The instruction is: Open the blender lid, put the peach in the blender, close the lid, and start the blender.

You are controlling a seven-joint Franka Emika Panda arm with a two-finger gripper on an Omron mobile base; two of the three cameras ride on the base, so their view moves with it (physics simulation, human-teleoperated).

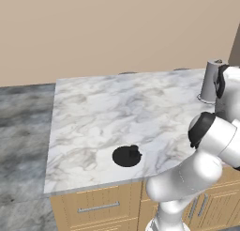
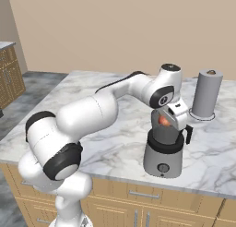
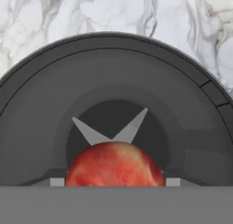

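Above the open blender [image 2: 162,150], gripper [image 2: 164,122] clamped around the peach [image 3: 114,165].

The bench [image 1: 93,112] is showing polished grey-veined white marble over wood-grain cabinet fronts [image 1: 98,209]. The blender [image 2: 162,157] is presenting a satin silver base and matt dark jar. The peach [image 3: 113,166] is appearing smooth, mottled orange-red. The blender lid [image 1: 126,156] is looking matt black.
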